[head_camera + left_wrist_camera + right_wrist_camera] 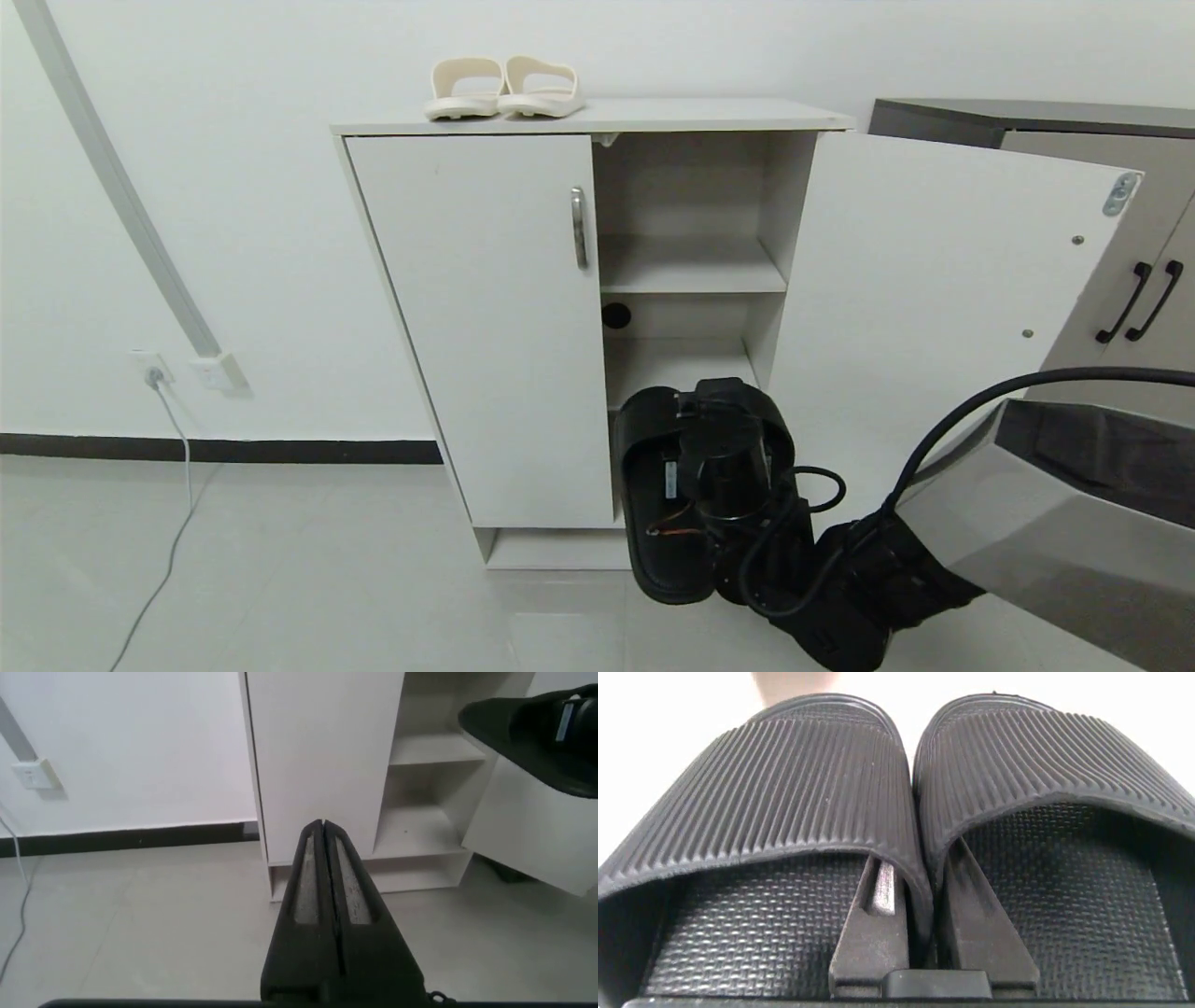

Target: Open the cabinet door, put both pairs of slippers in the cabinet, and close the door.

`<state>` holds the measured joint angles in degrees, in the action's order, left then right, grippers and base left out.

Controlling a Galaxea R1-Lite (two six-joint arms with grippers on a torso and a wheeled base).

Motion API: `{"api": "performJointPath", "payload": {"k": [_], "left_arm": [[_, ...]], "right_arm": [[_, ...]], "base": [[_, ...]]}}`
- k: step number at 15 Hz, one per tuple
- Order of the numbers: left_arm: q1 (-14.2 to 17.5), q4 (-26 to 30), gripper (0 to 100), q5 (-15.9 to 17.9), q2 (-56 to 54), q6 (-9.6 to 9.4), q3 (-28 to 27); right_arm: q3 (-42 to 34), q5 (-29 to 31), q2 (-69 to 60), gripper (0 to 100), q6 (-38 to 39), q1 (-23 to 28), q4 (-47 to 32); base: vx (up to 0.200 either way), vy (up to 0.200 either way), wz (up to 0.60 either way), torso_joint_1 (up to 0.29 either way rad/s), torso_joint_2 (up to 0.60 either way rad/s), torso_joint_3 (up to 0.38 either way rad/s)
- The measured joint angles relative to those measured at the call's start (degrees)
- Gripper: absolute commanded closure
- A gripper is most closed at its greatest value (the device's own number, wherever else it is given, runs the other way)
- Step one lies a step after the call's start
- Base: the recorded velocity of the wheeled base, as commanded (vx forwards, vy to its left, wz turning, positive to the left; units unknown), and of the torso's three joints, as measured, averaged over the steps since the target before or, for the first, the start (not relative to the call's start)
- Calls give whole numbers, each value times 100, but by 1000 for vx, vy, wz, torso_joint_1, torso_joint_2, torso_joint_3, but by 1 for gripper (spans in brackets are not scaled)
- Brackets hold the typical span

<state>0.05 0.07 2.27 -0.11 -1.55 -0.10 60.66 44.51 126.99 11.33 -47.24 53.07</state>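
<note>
Black slippers (pixel 822 775) | pinched by right end effector (pixel 920 873), partly hiding cabinet (pixel 485 327) lower shelf | left end effector (pixel 322 833) pressed together

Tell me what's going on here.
The right gripper is shut on the black slippers, pinching the pair together in front of the cabinet's open right side. The right door stands open; the left door is shut. The cream slippers sit on top of the cabinet. The left gripper is shut and empty, held back from the cabinet.
</note>
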Motion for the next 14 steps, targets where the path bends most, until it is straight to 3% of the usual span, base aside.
{"api": "performJointPath", "payload": {"k": [11, 14], "left_arm": [[2, 2, 100, 9, 0, -1, 0], [-2, 2, 100, 9, 1, -1, 0]], "right_arm": [[105, -23, 449, 100, 2, 66, 93], [113, -26, 523, 100, 2, 88, 129]], "base": [[0, 0, 0, 0, 0, 0], [0, 0, 0, 2, 2, -142]]}}
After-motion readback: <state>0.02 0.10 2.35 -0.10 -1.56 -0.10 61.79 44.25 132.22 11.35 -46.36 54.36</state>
